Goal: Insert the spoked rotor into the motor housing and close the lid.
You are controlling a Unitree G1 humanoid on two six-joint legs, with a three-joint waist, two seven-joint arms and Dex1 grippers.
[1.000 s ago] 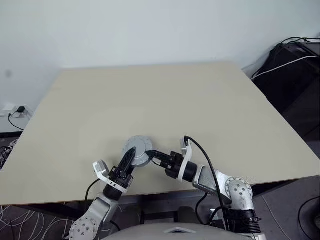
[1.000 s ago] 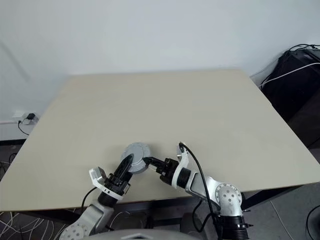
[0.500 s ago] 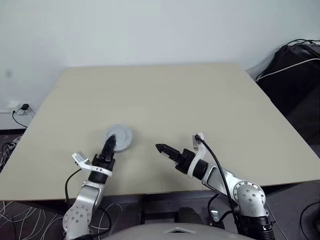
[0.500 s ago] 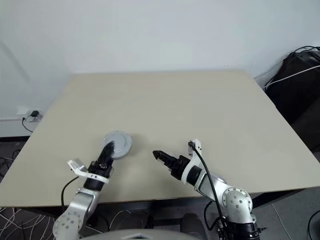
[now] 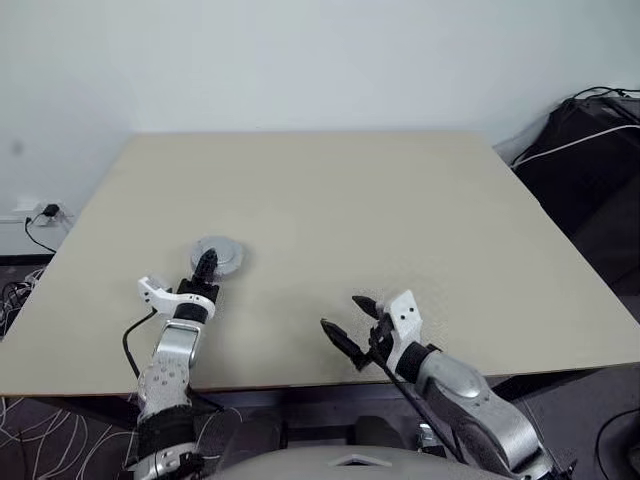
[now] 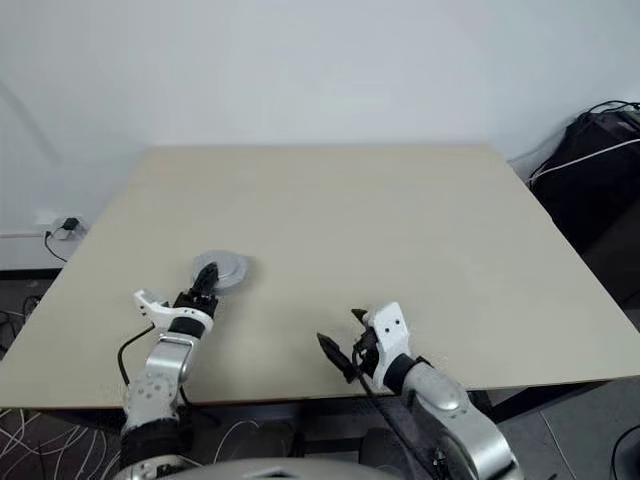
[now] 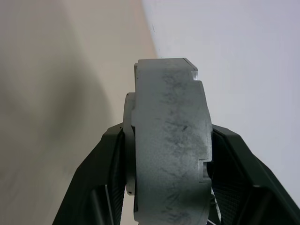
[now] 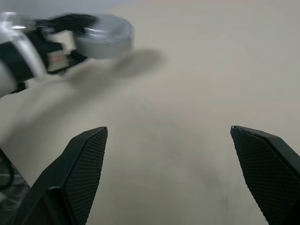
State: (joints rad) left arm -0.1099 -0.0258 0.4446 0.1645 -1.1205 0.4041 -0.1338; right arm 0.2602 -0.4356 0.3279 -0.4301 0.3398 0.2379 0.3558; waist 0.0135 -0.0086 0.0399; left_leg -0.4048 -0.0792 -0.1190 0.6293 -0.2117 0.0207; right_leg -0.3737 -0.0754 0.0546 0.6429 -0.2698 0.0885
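Closed grey motor assembly [image 5: 218, 256] is clamped edgewise by left gripper [image 5: 206, 265], held above table [image 5: 400, 210], probably for set-down. Right gripper [image 5: 345, 322] is spread wide, empty, held clear.

One grey motor disc [image 5: 219, 256], lid on. One table [image 5: 400, 220]. Two grippers: left [image 5: 204, 268], right [image 5: 346, 322]. One black bag [image 5: 590, 150] by the table. One wall socket [image 5: 40, 216] with plug.

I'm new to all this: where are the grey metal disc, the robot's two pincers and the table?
grey metal disc [image 5: 222, 254]: left eye view, top face.
left pincer [image 5: 205, 266]: left eye view, between fingertips.
right pincer [image 5: 343, 315]: left eye view, between fingertips.
table [image 5: 330, 190]: left eye view, bare top.
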